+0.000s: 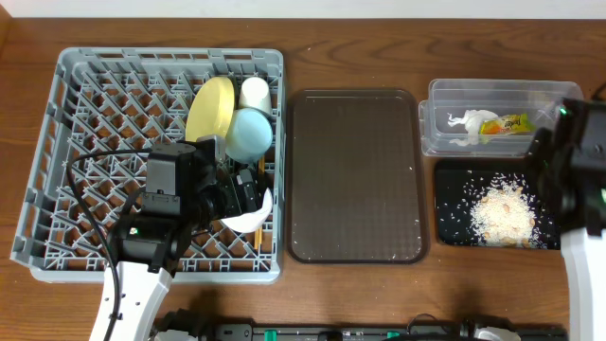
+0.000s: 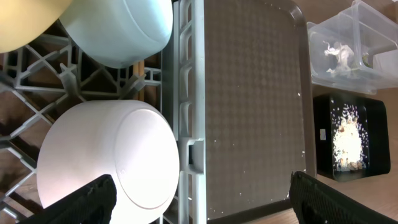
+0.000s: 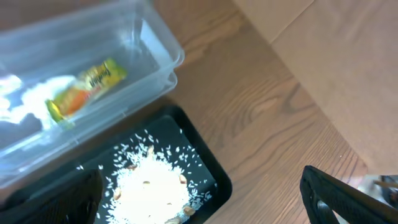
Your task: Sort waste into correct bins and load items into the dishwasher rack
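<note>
The grey dishwasher rack [image 1: 95,95] holds a yellow plate [image 1: 210,106], a small white cup [image 1: 254,92] and a light blue bowl [image 1: 250,134]. My left gripper [image 1: 232,199] hangs open just above a white bowl [image 2: 106,162] lying in the rack's right front corner. Wooden chopsticks [image 2: 138,81] show between the two bowls. My right gripper [image 3: 199,205] is open and empty above the black tray [image 3: 211,168], which holds pale crumbs [image 3: 152,183]. The clear tub [image 3: 155,43] holds the white napkin [image 1: 466,124] and the yellow-green wrapper [image 3: 87,87].
A large brown serving tray [image 1: 355,175] lies between the rack and the two bins, with a few crumbs on it. The tub stands behind the black tray at the right. Bare wooden table lies right of the black tray.
</note>
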